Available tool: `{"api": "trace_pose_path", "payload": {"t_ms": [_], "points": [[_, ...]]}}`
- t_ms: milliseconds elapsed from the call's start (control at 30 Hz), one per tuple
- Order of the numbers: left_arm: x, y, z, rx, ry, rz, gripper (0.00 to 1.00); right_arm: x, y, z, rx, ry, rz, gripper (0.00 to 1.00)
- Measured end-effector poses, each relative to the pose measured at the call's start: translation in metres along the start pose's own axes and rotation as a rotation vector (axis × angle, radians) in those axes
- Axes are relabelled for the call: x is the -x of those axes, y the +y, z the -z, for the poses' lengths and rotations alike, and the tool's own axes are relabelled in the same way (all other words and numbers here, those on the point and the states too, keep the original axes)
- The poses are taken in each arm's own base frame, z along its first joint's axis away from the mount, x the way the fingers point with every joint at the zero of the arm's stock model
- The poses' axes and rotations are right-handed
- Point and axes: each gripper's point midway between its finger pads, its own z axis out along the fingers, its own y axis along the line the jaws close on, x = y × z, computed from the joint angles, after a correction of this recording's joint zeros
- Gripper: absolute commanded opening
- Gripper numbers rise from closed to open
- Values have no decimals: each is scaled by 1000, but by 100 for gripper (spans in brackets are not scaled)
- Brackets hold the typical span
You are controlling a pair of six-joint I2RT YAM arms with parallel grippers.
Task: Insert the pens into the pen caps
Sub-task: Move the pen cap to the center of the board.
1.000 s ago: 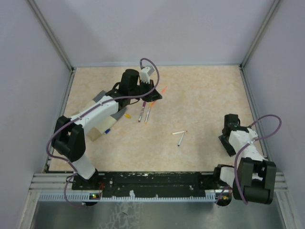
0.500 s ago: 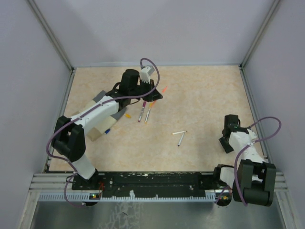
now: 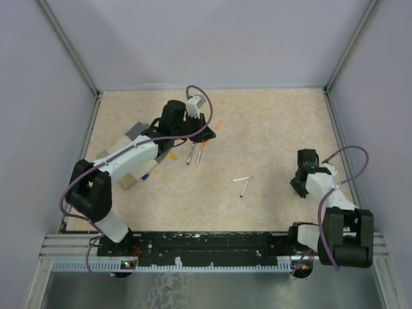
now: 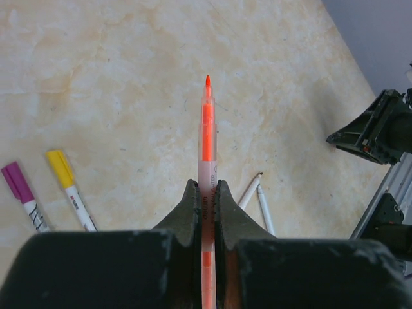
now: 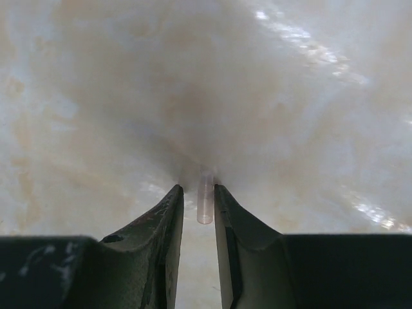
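Lying beside the orange pen (image 4: 206,138) are 2 (capped) pens (image 4: 24,196) (image 4: 69,190).

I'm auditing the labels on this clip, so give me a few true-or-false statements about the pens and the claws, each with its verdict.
1. The left claw is clamped on an orange pen. True.
2. That orange pen's tip wears a cap. False: the pointed tip is bare and sticks out ahead of the claw.
3. A small pale tube lies between the fingers of the right claw. True.
4. The right claw holds the magenta pen and the yellow pen. False: both lie on the table beside the left claw.
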Motion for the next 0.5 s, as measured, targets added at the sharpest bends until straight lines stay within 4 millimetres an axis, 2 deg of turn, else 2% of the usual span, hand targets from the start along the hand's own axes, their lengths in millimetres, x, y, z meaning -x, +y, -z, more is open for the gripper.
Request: {"api": "trace_pose_path", "payload": {"t_ms": [167,367,500], "points": [[-13,8,12,44,-6,2,0,-11,41,3,65,20,117,25],[-15,13,30,94,-41,-11,0,-34,89,11,130,39,251,25],[-14,16,36,117,-62,-27,0,-43,109,14,149,46,306,26]]}}
